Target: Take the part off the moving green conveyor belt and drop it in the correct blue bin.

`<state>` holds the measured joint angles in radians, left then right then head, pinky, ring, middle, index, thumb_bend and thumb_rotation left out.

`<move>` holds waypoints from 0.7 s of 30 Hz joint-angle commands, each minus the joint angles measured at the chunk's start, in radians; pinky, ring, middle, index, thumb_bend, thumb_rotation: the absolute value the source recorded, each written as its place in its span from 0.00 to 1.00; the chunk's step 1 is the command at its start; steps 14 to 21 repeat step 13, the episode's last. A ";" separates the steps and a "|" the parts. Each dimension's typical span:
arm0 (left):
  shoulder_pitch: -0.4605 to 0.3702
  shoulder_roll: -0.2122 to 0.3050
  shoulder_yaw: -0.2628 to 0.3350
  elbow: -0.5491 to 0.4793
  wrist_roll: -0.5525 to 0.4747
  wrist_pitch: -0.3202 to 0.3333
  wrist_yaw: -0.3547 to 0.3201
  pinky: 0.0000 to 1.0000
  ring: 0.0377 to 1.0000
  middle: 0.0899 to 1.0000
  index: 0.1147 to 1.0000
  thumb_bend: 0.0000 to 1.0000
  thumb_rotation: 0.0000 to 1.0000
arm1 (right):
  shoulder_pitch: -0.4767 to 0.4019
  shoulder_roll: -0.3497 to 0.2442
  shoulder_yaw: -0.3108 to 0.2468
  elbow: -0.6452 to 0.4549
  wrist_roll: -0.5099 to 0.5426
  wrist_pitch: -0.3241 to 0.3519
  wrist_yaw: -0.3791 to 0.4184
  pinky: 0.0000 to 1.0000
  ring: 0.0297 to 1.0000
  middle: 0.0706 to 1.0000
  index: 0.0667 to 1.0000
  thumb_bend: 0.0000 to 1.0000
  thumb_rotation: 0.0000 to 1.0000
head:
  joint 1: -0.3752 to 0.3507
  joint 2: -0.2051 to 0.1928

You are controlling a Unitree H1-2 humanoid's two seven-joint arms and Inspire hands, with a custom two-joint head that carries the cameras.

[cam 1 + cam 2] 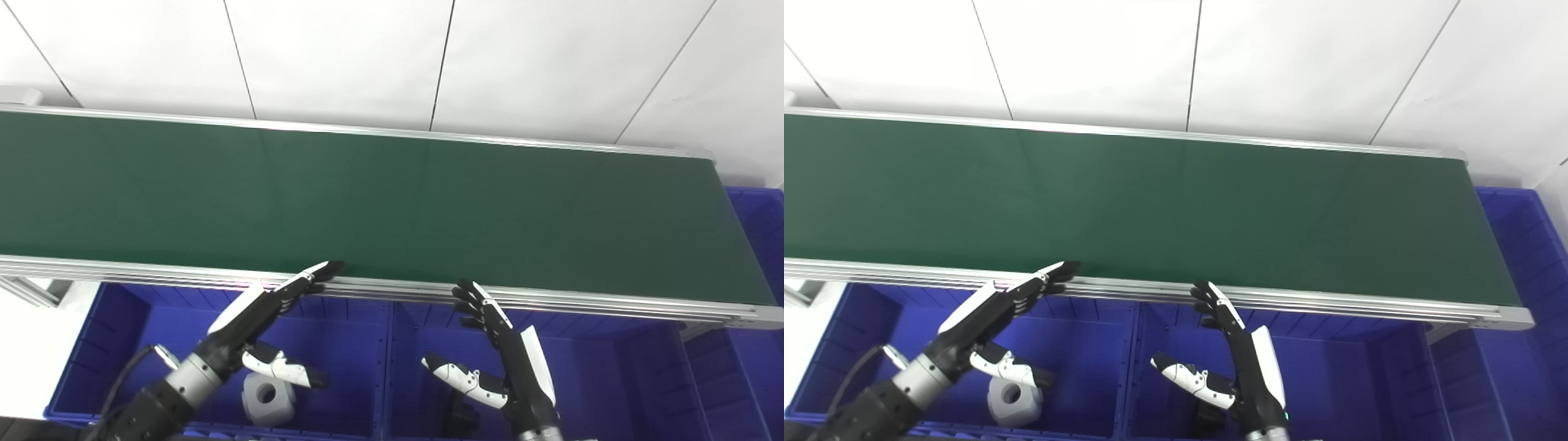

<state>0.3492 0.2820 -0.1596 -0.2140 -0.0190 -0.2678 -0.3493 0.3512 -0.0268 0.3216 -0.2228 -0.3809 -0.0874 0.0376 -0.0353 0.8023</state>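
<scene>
Presently, both the left robot hand (pixel 263 318) and right robot hand (pixel 508 355) waited released, grasping nothing; the conveyor belt (pixel 392 202) carried no part, so waiting was probably next.

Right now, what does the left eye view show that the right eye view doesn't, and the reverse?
Only the left eye: more of a grey frame end by the belt's far left corner. Only the right eye: more of the bin beyond the belt's right end. Both: a bare belt, both robot hands open, left, right, and a white part in the left bin.
</scene>
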 commanded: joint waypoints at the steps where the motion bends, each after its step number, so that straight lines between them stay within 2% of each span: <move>1: 0.006 -0.008 -0.007 -0.025 -0.010 -0.053 0.009 0.86 0.90 0.92 0.91 0.73 0.35 | 0.003 0.002 0.002 -0.028 0.003 -0.013 -0.003 0.76 0.81 0.84 0.88 0.75 0.41 | 0.001 0.001; 4: 0.021 -0.033 -0.009 -0.007 -0.019 -0.080 0.020 0.86 0.89 0.91 0.91 0.71 0.32 | 0.008 -0.002 0.001 -0.027 0.003 -0.018 -0.004 0.75 0.81 0.84 0.88 0.75 0.39 | -0.011 -0.012; 8: 0.036 -0.051 0.006 0.001 -0.016 -0.077 0.040 0.87 0.90 0.92 0.92 0.73 0.36 | 0.013 -0.003 0.001 -0.027 0.006 -0.018 -0.005 0.76 0.81 0.83 0.88 0.75 0.38 | -0.027 -0.017; 13: 0.040 -0.051 0.028 0.019 0.021 -0.087 0.059 0.89 0.91 0.93 0.94 0.72 0.34 | 0.016 -0.005 0.003 -0.030 0.007 -0.002 0.005 0.78 0.83 0.84 0.89 0.75 0.37 | -0.054 -0.027; 21: 0.040 -0.051 0.028 0.019 0.021 -0.087 0.059 0.89 0.91 0.93 0.94 0.72 0.34 | 0.016 -0.005 0.003 -0.030 0.007 -0.002 0.005 0.78 0.83 0.84 0.89 0.75 0.37 | -0.054 -0.027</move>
